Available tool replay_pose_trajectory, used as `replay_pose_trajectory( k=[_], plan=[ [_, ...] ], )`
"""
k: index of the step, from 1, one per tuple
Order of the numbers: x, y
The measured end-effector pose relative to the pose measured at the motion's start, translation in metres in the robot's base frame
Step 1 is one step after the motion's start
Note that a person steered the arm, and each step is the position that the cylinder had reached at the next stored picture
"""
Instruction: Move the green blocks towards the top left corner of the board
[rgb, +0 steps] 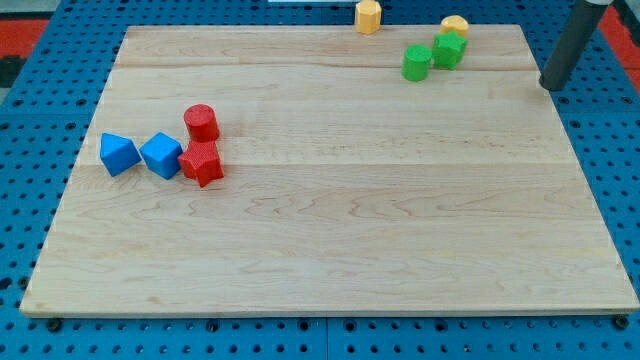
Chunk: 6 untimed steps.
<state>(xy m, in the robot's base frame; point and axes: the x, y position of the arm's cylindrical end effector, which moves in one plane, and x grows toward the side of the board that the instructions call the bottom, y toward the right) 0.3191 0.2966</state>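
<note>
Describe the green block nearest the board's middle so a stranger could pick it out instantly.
Start at the wooden board and go to its top right corner, where four blocks gather. Two are green; take the left green block, which sits lower and left of the other green block, and, unlike it, has no yellow block directly behind it.

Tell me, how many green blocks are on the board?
2. Both sit near the view's top right: one green block to the left, the other green block just right of it, touching a yellow block. None seems hidden.
</note>
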Motion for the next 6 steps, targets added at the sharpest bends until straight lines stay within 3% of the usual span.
replay_pose_trajectory(
  k=[4,6],
  plan=[
    [0.021,0.000],
    [-0.080,0.035]
  ],
)
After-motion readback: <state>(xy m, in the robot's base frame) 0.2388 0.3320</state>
